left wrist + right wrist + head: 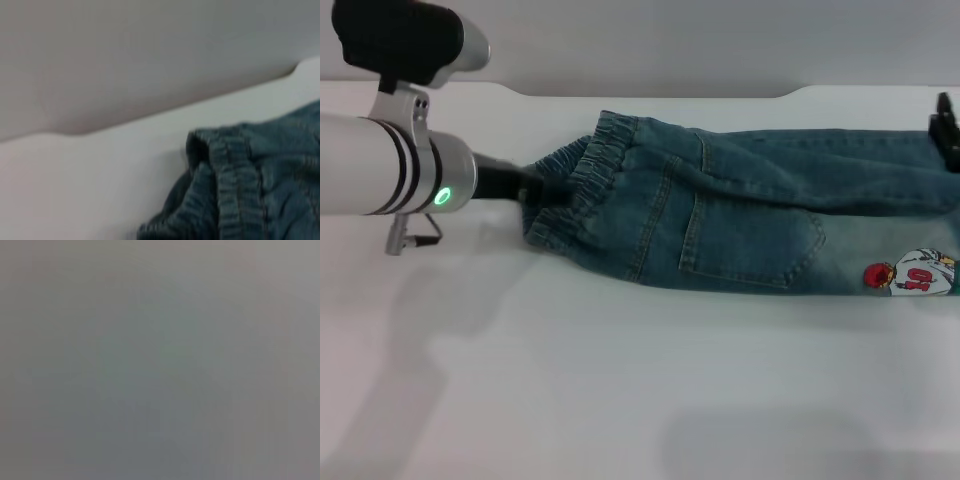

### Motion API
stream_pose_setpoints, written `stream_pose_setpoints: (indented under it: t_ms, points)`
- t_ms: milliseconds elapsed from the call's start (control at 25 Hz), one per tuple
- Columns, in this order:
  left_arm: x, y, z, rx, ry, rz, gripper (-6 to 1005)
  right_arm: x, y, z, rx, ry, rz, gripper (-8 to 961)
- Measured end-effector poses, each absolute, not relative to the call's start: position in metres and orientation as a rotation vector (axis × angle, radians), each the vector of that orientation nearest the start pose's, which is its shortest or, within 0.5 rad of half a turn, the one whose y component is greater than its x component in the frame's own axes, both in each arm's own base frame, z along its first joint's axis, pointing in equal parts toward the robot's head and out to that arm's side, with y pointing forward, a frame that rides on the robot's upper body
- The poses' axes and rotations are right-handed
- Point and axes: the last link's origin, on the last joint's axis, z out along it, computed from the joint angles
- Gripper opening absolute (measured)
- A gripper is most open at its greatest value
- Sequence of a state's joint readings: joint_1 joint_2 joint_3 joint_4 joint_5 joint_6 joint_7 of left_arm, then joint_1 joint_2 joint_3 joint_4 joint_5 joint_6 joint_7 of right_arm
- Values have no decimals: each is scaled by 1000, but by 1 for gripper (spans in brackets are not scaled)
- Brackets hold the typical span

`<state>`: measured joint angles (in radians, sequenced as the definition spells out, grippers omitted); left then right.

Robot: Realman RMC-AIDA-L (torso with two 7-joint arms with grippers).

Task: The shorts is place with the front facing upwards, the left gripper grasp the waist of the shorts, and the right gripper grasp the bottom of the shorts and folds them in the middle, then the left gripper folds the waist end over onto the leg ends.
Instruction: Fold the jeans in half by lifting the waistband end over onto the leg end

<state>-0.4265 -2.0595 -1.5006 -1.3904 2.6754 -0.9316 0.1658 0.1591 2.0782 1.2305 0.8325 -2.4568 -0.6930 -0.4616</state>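
Observation:
The blue denim shorts (740,215) lie on the white table (620,380), doubled lengthwise, with a back pocket and a cartoon patch (910,275) facing up. The elastic waist (585,175) points left and the leg ends run off to the right. My left gripper (533,185) reaches in from the left and is shut on the bunched waistband, which is slightly raised. In the left wrist view the gathered waistband (235,190) shows close up. Only a black part of my right gripper (946,128) shows at the far right edge, by the leg ends. The right wrist view is plain grey.
The table's back edge (650,95) has a notch and meets a grey wall just behind the shorts. Bare white tabletop stretches in front of the shorts toward me.

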Motion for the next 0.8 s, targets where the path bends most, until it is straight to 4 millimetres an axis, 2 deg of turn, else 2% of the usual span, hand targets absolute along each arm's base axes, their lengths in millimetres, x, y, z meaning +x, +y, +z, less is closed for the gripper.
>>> stream_pose_setpoints:
  t_ms: [320, 600, 800]
  points:
    - [-195, 379, -26, -2219, -1065, 167, 831, 293, 339, -7, -1559, 424, 420, 778]
    - [-186, 380, -32, -2260, -1084, 160, 826, 295, 337, -10, -1570, 427, 411, 778]
    - [-189, 382, -38, -2267, -1095, 184, 823, 295, 335, -12, -1578, 426, 407, 778]
